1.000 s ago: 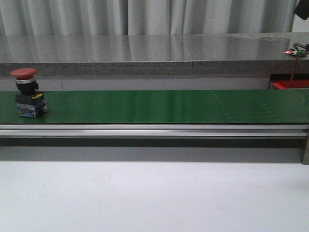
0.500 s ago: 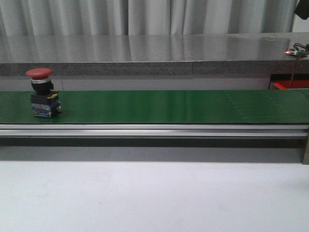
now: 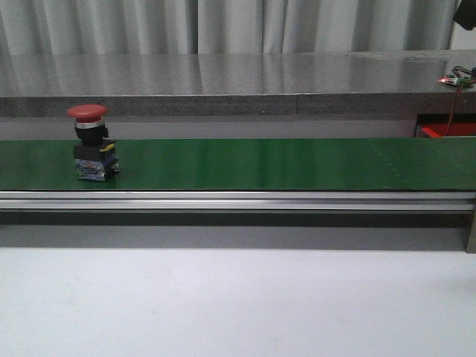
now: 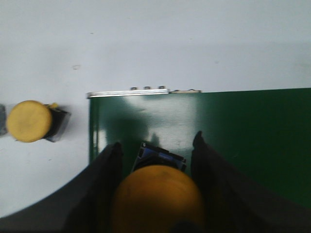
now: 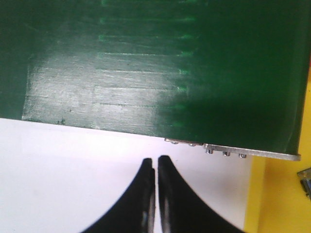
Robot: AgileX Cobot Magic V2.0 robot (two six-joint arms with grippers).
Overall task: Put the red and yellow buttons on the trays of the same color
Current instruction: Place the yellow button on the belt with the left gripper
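Observation:
A red button on a black and blue base stands upright on the green belt, near its left end. My left gripper is shut on a yellow button and holds it over the belt's end. A second yellow button stands on the white table beside that end. My right gripper is shut and empty over the white table, just off the belt's other end. A yellow tray lies beside it. Part of a red tray shows behind the belt at the right. Neither gripper shows in the front view.
The belt runs across the table on an aluminium rail. A grey stone counter stands behind it. A small board with a red light sits on the counter at the right. White table lies in front.
The red button has moved to the right along the belt, still upright.

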